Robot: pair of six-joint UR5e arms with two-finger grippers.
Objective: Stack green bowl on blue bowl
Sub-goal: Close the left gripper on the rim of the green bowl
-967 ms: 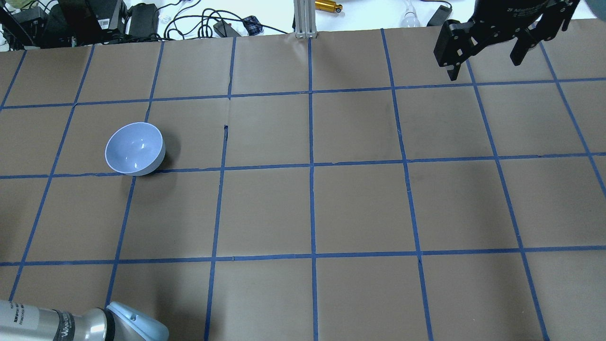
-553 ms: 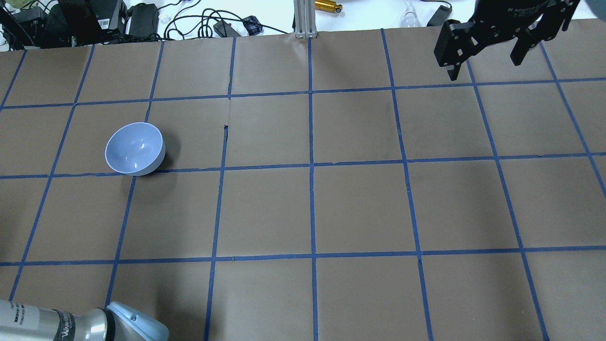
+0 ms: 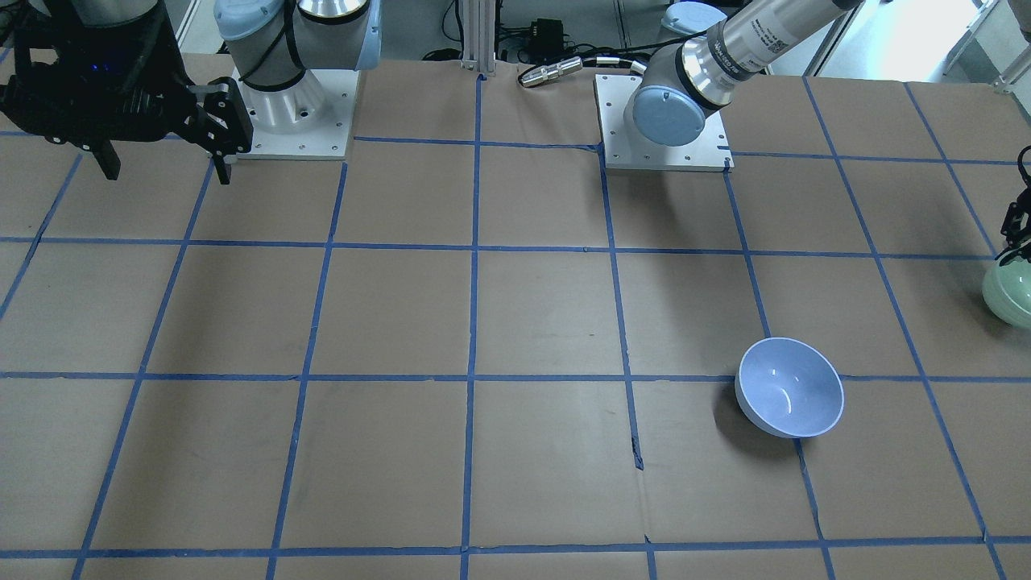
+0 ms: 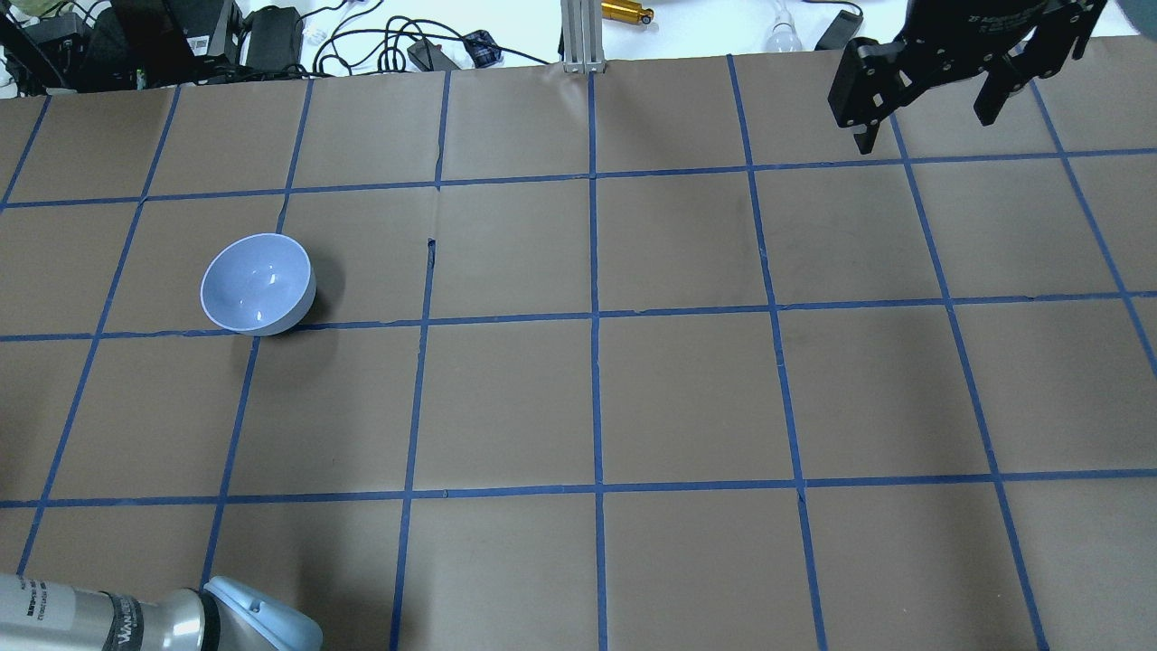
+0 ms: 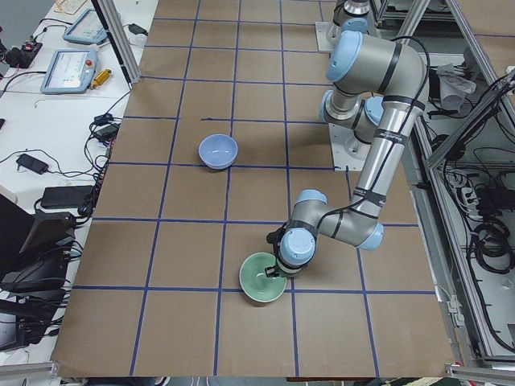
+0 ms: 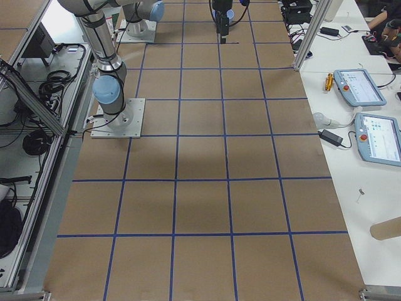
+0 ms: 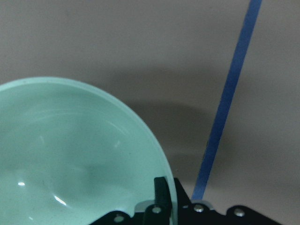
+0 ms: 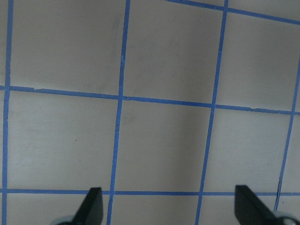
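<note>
The blue bowl [image 4: 258,285] stands upright on the table's left half; it also shows in the front view [image 3: 791,387] and the left side view [image 5: 218,150]. The green bowl [image 3: 1011,290] is at the table's left end, outside the overhead view, well apart from the blue bowl [image 5: 262,277]. My left gripper [image 7: 171,199] is shut on the green bowl's [image 7: 70,159] rim, one finger inside and one outside. I cannot tell whether the bowl is off the table. My right gripper [image 4: 924,125] is open and empty, high over the table's right half.
Cables and black gear [image 4: 181,36] and an aluminium post [image 4: 583,36] line the far edge. The two arm bases [image 3: 290,121] [image 3: 660,145] stand on the robot's side. The left arm crosses the near left corner.
</note>
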